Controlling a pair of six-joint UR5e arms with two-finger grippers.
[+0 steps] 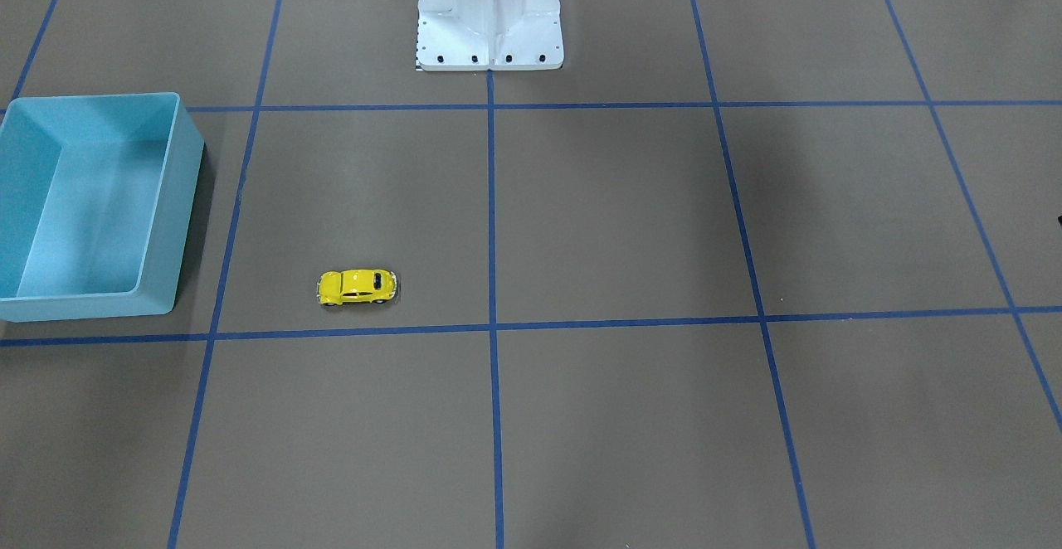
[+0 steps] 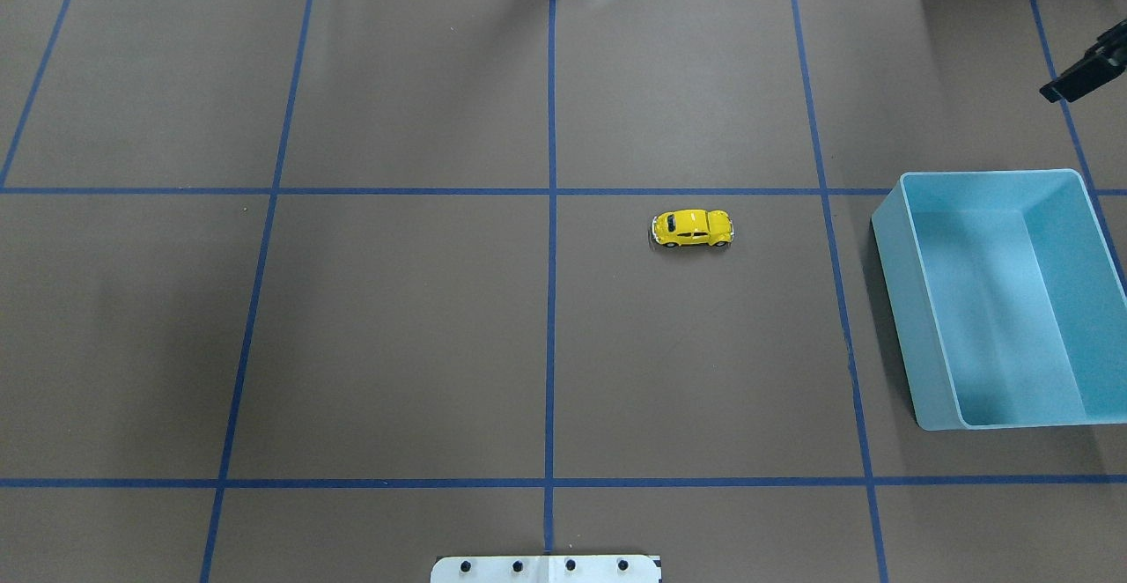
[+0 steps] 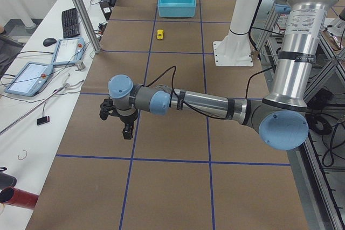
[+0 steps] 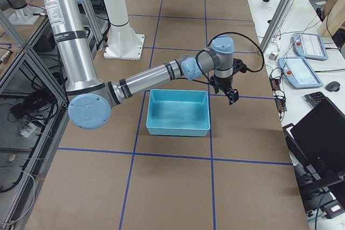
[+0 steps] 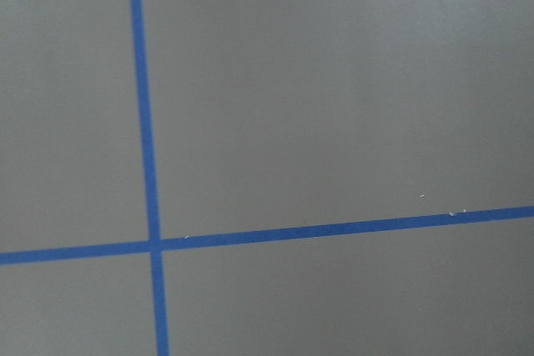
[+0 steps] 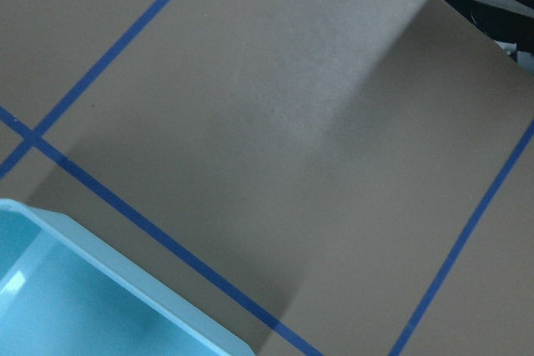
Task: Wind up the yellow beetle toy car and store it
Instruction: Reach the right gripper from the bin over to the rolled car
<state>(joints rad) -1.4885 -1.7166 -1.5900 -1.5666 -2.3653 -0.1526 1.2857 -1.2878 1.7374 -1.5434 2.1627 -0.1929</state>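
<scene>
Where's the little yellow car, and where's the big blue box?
The tiny yellow beetle toy car point(image 2: 692, 227), overhead exterior view, on its wheels.
The light blue plastic bin point(image 2: 911, 301), overhead exterior view, on its outer side wall.

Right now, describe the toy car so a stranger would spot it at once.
Find the brown table taped into blue squares, with a light blue bin on the robot's right. The yellow beetle toy car stands alone in the square beside that bin. It is tiny, rounded and the only yellow thing there.
</scene>
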